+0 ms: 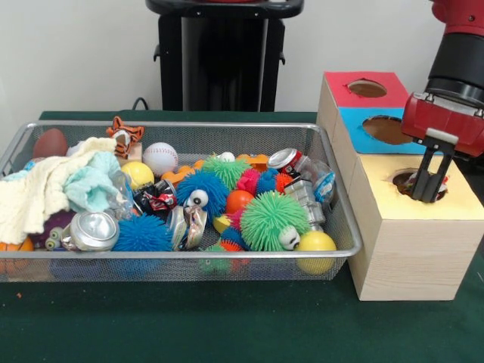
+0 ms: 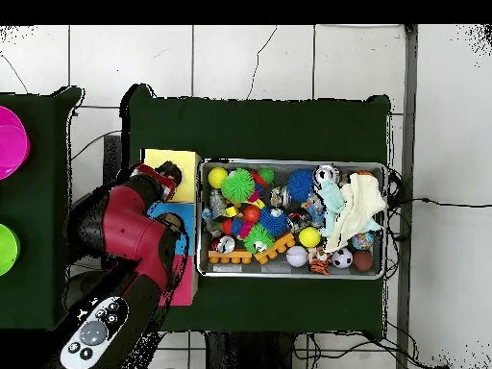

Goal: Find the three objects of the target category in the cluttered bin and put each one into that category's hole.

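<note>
The gripper [image 1: 428, 184] hangs over the yellow box's hole [image 1: 414, 181], fingers nearly together, seemingly pinching 1 small item; it should release squarely above the opening.

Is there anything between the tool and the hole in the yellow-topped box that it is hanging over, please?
Nothing visible stands between them. The tool hangs directly over the round hole in the yellow-topped wooden box, its dark fingers reaching down to the opening. Something small and reddish shows at the hole beside the fingers; it is too small to identify.
</note>
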